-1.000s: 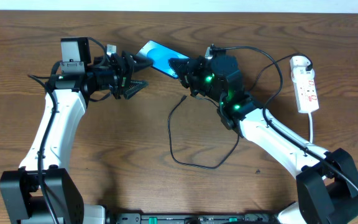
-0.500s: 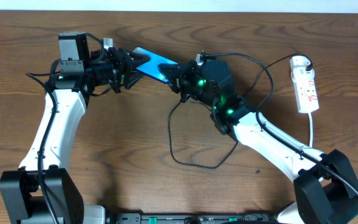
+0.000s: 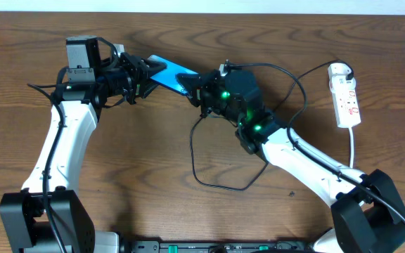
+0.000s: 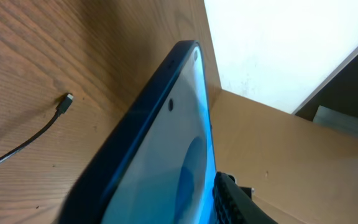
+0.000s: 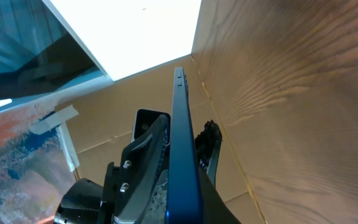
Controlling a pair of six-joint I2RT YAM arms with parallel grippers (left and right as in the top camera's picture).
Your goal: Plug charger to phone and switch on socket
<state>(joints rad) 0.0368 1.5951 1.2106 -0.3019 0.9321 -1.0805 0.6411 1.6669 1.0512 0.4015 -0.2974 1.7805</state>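
We judge the phone [image 3: 167,68] stiff, slick, fragile: hold its flat faces; right claw [image 3: 194,86] clamps it, left claw [image 3: 145,72] straddles it, contact unclear.

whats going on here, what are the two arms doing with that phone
Both arms are at the phone, which is held up off the table. The right pincer is shut on its right end. The left pincer straddles the other end, though it is unclear whether it is clamped. The charger lies loose on the wood, its connector tip not plugged into the phone. The power strip sits untouched near the right edge.
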